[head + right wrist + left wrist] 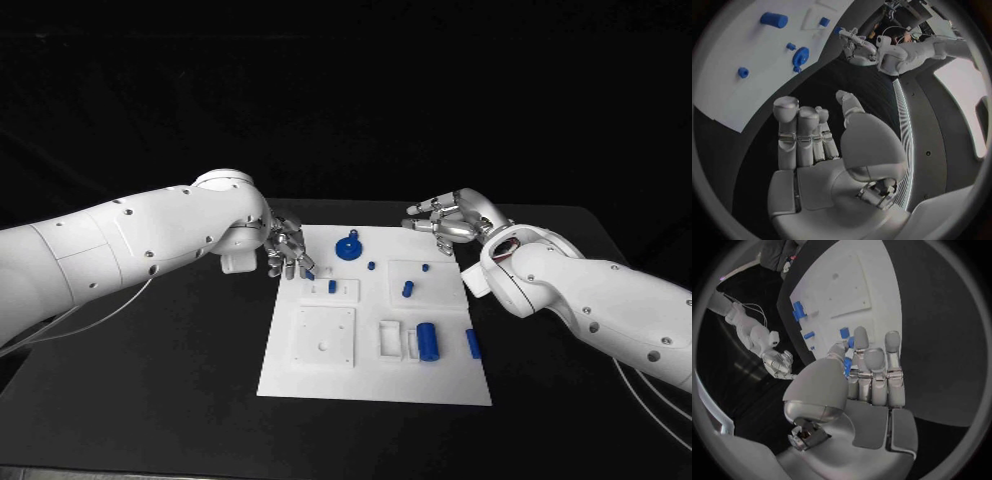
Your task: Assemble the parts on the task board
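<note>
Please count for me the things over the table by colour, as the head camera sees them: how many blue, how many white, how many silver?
Blue pieces: 8, one of them at the fingertips of the left hand
White board: 1
Silver hands: 2, the left hand and the right hand
Total: 11

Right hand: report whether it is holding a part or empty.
Empty. The right hand hangs over black table beyond the task board; the right wrist view shows its bare palm, fingers partly curled, nothing between them.
</note>
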You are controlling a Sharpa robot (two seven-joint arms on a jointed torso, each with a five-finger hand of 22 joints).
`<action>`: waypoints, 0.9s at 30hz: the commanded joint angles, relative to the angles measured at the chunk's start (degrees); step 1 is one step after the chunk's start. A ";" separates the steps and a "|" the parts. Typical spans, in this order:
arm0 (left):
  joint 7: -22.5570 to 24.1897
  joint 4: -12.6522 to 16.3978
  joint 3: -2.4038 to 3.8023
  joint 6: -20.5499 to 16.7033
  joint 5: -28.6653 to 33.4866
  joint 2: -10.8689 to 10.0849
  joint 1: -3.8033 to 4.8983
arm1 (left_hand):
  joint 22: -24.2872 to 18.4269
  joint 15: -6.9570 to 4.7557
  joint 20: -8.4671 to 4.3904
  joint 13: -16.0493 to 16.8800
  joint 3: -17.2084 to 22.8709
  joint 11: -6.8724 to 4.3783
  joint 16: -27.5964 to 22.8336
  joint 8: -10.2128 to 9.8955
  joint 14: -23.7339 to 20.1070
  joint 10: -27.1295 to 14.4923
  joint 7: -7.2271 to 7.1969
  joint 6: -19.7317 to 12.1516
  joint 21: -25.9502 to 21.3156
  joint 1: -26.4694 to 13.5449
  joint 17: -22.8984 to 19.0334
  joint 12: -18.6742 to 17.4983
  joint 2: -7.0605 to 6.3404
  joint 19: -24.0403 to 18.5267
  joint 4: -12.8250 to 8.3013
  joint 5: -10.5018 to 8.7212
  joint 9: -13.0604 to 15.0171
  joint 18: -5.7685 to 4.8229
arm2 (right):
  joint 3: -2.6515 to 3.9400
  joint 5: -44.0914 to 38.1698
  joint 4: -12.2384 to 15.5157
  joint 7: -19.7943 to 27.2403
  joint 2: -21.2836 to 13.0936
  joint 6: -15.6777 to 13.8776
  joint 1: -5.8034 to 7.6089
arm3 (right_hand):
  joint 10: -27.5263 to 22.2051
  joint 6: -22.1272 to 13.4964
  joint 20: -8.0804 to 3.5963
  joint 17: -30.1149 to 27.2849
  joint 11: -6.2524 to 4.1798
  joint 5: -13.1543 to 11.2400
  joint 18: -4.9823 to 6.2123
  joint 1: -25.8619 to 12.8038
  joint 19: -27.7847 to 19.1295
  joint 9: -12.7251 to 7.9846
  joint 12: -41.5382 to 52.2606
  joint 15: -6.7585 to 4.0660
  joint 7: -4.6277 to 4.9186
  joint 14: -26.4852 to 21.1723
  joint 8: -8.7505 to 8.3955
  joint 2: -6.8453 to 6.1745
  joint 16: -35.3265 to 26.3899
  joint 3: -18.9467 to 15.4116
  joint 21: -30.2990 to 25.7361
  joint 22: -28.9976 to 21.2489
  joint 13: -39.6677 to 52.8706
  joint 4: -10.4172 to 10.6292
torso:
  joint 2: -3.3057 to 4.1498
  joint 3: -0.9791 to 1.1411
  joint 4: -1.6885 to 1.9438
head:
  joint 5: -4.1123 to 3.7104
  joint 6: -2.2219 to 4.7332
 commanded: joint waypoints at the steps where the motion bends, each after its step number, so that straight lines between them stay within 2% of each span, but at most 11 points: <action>1: 1.85 -1.80 0.01 7.99 1.18 1.15 0.34 | 1.24 -0.07 -0.14 0.11 10.51 -0.18 0.17 0.10 -0.31 2.65 0.06 -0.38 0.26 0.07 -0.13 -0.37 0.52 -0.43 -10.83 -0.03 0.43 0.67 | 0.03 -0.12 0.05 0.32 0.14 0.65 -0.04 | -0.37 0.40 -0.04 -0.02 -0.12 0.11 0.95 -0.63 0.85 0.09 -0.09 -0.13 0.03 -0.19 0.03 0.07 -0.17 0.34 0.00 4.37 0.06 0.11 | -0.05 0.03 0.05 | -0.01 -0.22; 5: 1.98 -3.76 -0.02 9.29 1.11 2.49 0.43 | 1.24 -0.10 -0.17 0.35 10.52 -0.18 0.40 0.08 -0.43 2.62 0.05 -0.47 0.46 0.00 -0.22 -0.33 0.49 -0.53 -11.02 0.05 1.16 0.68 | 0.03 -0.12 0.07 0.32 0.21 0.62 -0.04 | -0.37 0.40 -0.04 -0.02 -0.12 0.11 0.95 -0.63 0.85 0.09 -0.09 -0.13 0.03 -0.19 0.03 0.07 -0.17 0.34 0.00 4.37 0.06 0.11 | -0.06 0.04 0.04 | -0.04 -0.25; 11: 1.49 -4.98 -0.30 6.78 0.11 3.91 0.45 | 1.23 -0.25 -0.33 0.56 10.62 -0.27 0.46 0.10 -0.23 2.70 0.00 -0.40 0.69 -0.12 -0.32 -0.11 0.39 -0.27 -11.15 0.42 1.50 0.67 | 0.03 -0.12 0.15 0.33 0.27 0.58 -0.04 | -0.37 0.40 -0.04 -0.02 -0.12 0.11 0.95 -0.63 0.85 0.09 -0.09 -0.13 0.03 -0.19 0.03 0.07 -0.17 0.34 0.00 4.37 0.06 0.11 | -0.02 0.03 0.03 | -0.18 -0.35; 15: 0.77 -4.75 -0.85 3.67 -0.74 4.20 0.41 | 1.22 -0.40 -0.51 0.78 11.13 -0.41 0.40 0.09 0.19 2.75 -0.08 -0.27 0.94 -0.42 -0.46 0.33 0.11 0.10 -11.38 1.03 1.87 0.69 | 0.03 -0.12 0.17 0.33 0.29 0.58 -0.03 | -0.37 0.40 -0.04 -0.02 -0.12 0.11 0.95 -0.63 0.85 0.09 -0.09 -0.13 0.03 -0.19 0.03 0.07 -0.17 0.34 0.00 4.37 0.06 0.11 | -0.04 -0.01 0.00 | -0.26 -0.42; 20: 0.02 -3.94 -1.54 0.86 -1.34 4.06 0.35 | 1.21 -0.50 -0.61 0.81 12.32 -0.52 0.39 0.05 0.47 2.79 -0.15 -0.01 1.21 -0.95 -0.46 0.73 -0.47 0.28 -11.54 1.25 2.01 0.74 | 0.03 -0.12 0.15 0.34 0.28 0.59 -0.03 | -0.37 0.40 -0.04 -0.02 -0.12 0.11 0.95 -0.63 0.85 0.09 -0.09 -0.13 0.03 -0.19 0.03 0.07 -0.17 0.34 0.00 4.37 0.06 0.11 | -0.11 -0.01 0.16 | -0.43 -0.56; 27: -0.60 -2.92 -2.26 -0.83 -2.07 3.89 0.11 | 1.21 -0.52 -0.63 0.79 12.69 -0.56 0.40 0.04 0.54 2.82 -0.18 0.08 1.30 -1.06 -0.44 0.90 -0.66 0.32 -11.57 1.34 1.98 0.76 | 0.03 -0.12 0.05 0.37 0.42 0.63 -0.03 | -0.37 0.40 -0.04 -0.02 -0.12 0.11 0.95 -0.63 0.85 0.09 -0.09 -0.13 0.03 -0.19 0.03 0.07 -0.17 0.34 0.00 4.37 0.06 0.11 | -0.11 -0.06 0.16 | -0.41 -0.60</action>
